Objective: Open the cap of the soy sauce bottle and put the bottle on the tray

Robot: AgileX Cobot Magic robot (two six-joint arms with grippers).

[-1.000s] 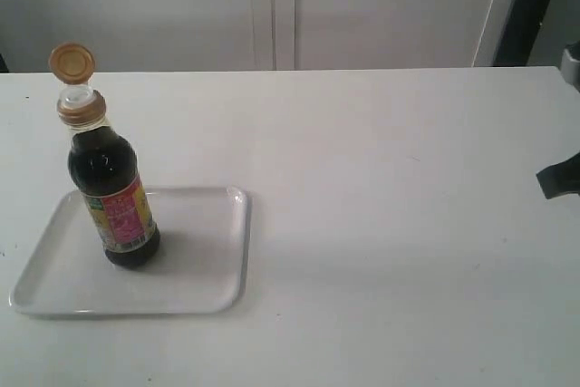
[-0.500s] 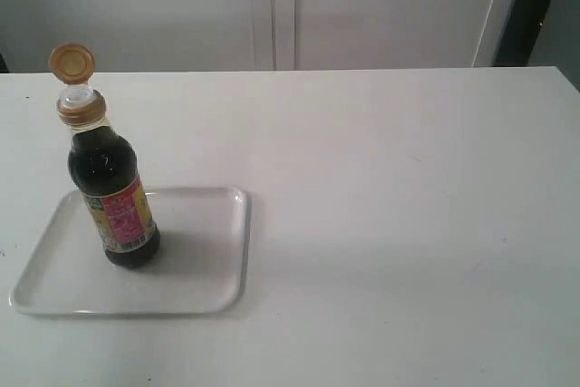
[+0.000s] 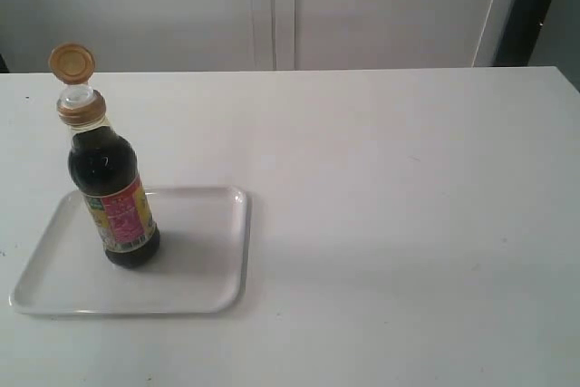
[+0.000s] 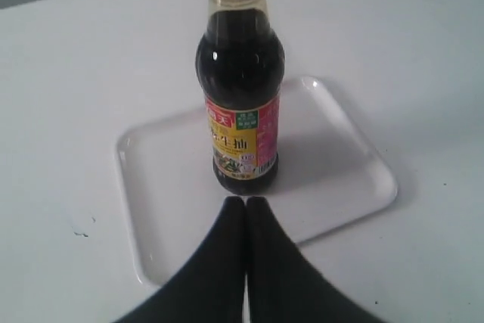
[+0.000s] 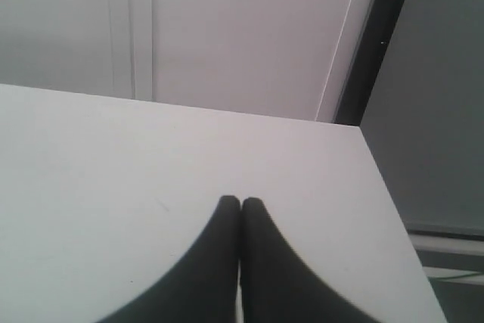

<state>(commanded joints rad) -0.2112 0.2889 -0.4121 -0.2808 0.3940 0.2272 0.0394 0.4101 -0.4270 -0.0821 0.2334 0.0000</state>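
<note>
The soy sauce bottle [image 3: 113, 197] stands upright on the white tray [image 3: 195, 260] at the left of the table. Its copper-orange cap [image 3: 72, 62] is flipped up on its hinge, showing the white spout [image 3: 77, 95] above the collar. Neither gripper shows in the exterior view. In the left wrist view the bottle [image 4: 240, 81] stands on the tray [image 4: 333, 156], and my left gripper [image 4: 246, 203] is shut and empty just short of the bottle's base. In the right wrist view my right gripper [image 5: 240, 203] is shut and empty over bare table.
The white table [image 3: 390, 188] stretches to the right of the tray. A pale wall [image 3: 272, 6] runs behind it, with a dark upright strip [image 3: 535, 6] at the far right. The table's far edge [image 5: 386, 209] lies well away from my right gripper.
A dark part of the right arm that showed at the right edge of the exterior view one second ago has gone out of view. The bottle and tray have not moved.
</note>
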